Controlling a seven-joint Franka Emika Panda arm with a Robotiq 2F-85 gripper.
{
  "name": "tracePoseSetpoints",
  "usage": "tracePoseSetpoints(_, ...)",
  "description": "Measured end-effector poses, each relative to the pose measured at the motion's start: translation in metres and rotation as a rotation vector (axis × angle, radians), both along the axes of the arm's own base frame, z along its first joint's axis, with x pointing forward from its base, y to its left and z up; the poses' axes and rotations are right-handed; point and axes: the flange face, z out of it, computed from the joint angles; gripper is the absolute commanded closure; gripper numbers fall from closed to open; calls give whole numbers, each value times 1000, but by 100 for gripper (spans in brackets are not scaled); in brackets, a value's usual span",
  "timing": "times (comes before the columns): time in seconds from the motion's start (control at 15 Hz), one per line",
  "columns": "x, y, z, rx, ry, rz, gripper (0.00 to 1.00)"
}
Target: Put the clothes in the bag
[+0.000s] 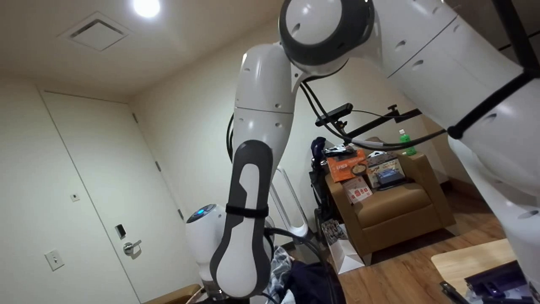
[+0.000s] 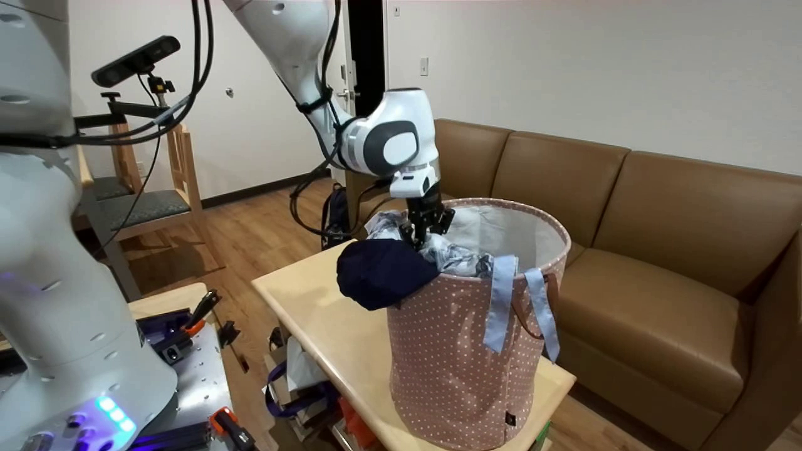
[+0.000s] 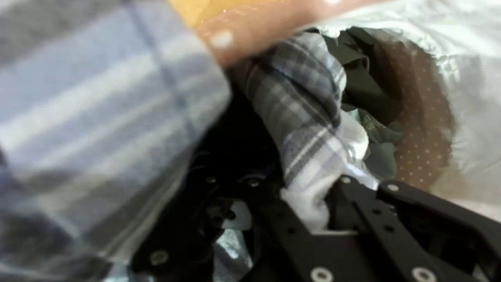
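Note:
The bag is a tall pink fabric basket with white dots (image 2: 463,357), upright on a table. A grey-and-white plaid garment (image 2: 448,254) lies bunched at its rim and partly inside; it fills much of the wrist view (image 3: 297,129). A dark navy garment (image 2: 382,275) hangs outside over the rim. My gripper (image 2: 421,238) points down at the rim among the clothes. In the wrist view the jaws (image 3: 301,184) are mostly closed with bunched plaid cloth between them; the fingertips are hidden by cloth. Dark green clothes (image 3: 360,78) lie inside the bag.
The wooden table (image 2: 307,288) stands beside a brown sofa (image 2: 658,300). Light blue ribbons (image 2: 501,307) and a brown handle hang on the bag's side. Bags and boxes (image 2: 304,376) lie under the table. An armchair (image 1: 392,211) holds several food packages.

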Motion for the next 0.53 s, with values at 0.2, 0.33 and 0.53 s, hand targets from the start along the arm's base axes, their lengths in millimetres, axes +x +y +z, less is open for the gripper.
tracePoseSetpoints(0.2, 0, -30, -14, 104, -33, -87, 56)
tracePoseSetpoints(0.33, 0, -40, -15, 154, -49, -122, 43)
tracePoseSetpoints(0.53, 8, -43, 1, 166, -82, -120, 25)
